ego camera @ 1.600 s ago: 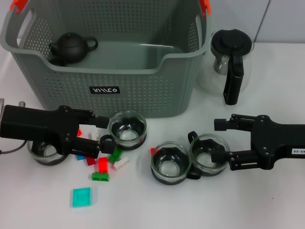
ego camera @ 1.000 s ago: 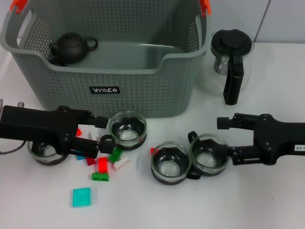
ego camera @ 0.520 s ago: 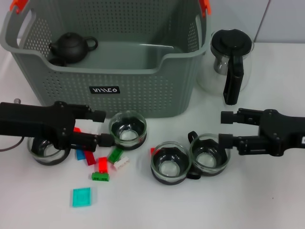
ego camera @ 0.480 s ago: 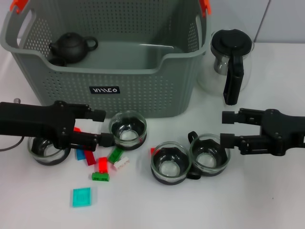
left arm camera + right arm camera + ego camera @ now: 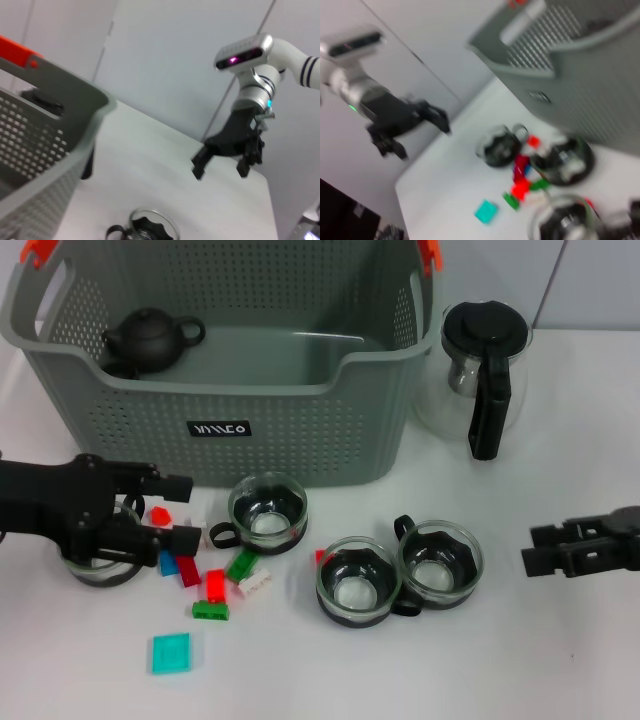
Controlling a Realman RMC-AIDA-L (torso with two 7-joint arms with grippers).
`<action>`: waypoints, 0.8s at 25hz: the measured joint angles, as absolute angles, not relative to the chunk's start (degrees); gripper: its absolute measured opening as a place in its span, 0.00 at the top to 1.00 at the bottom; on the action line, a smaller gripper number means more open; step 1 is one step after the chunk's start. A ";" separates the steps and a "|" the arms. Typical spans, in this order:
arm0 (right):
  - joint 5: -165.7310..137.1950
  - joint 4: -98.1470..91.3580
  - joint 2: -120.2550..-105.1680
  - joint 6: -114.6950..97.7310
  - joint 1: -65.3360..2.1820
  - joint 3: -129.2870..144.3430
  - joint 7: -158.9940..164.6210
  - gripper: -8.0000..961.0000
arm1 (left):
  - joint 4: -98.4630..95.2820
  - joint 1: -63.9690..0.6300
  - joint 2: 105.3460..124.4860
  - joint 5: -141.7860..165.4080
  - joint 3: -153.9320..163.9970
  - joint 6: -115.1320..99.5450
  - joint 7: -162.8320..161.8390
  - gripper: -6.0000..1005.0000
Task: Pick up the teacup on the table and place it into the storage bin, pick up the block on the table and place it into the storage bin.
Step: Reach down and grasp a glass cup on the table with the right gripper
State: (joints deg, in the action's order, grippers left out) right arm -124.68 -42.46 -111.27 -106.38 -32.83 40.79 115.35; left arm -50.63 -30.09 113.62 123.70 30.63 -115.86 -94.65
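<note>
Head view, left to right: left gripper (image 5: 178,512) well above the table at its left edge, jaws apart, holding nothing, over the blocks (image 5: 214,585). Storage bin (image 5: 250,430) behind, long axis left-right, black label with white lettering, unreadable. Four teacups (image 5: 267,512) upright in front of the bin, handles pointing different ways. Right gripper (image 5: 532,548) far right, jaws apart, empty.

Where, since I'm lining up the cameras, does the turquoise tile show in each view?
Head view: turquoise tile lies flat at front left, nearer the robot than the red block.
Left wrist view: not in it.
Right wrist view: tile lies beside the red block.
Shared landmark: storage bin.
</note>
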 joint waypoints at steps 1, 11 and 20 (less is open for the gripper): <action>-124.68 -42.46 -111.27 -106.38 -32.83 40.79 115.35 0.08 | -50.65 -30.06 113.50 123.69 30.09 -115.87 -94.82 0.20; -136.82 -48.63 -110.48 -108.31 -40.80 40.84 132.48 0.09 | -50.50 -29.93 113.69 123.45 28.83 -114.93 -94.26 0.20; -146.69 -49.02 -113.25 -103.38 -47.44 45.58 133.88 0.15 | -50.31 -29.87 113.86 123.30 28.83 -114.10 -93.75 0.20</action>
State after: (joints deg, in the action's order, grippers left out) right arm -146.69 -49.02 -113.25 -103.38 -47.44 45.58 133.88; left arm -50.31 -29.87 113.86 123.30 28.82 -114.10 -93.75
